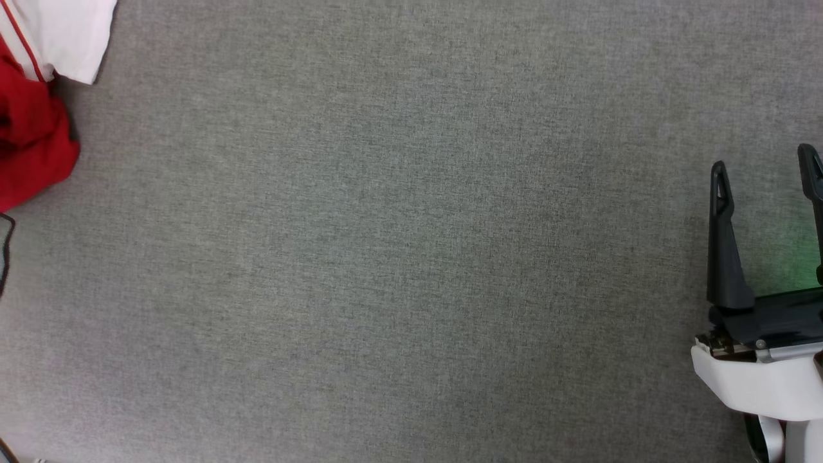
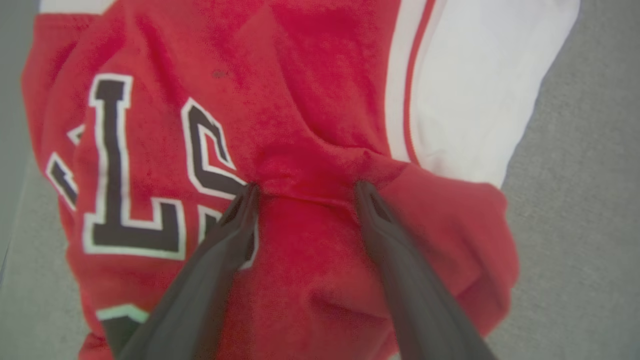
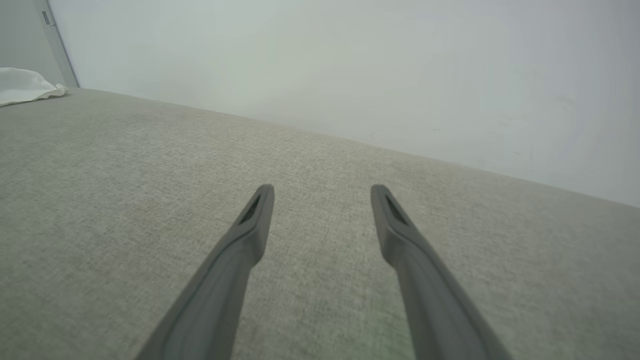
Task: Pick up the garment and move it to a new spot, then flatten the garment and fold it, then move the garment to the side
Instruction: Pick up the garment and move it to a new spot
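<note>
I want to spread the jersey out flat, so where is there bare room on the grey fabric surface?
The whole middle of the grey surface is bare, from the red jersey at the upper left across to the open right end effector at the right edge. Only that upper-left corner is crowded.

the garment (image 2: 320,100) is soft, faintly fuzzy cloth; the work surface (image 1: 386,257) is coarse woven grey fabric; the fingers (image 1: 723,257) of the right gripper (image 1: 763,157) look matt dark plastic.

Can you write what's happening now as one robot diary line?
shirt: crumpled, at left | left gripper: open, fingers at shirt | right gripper: open, over grey surface
</note>
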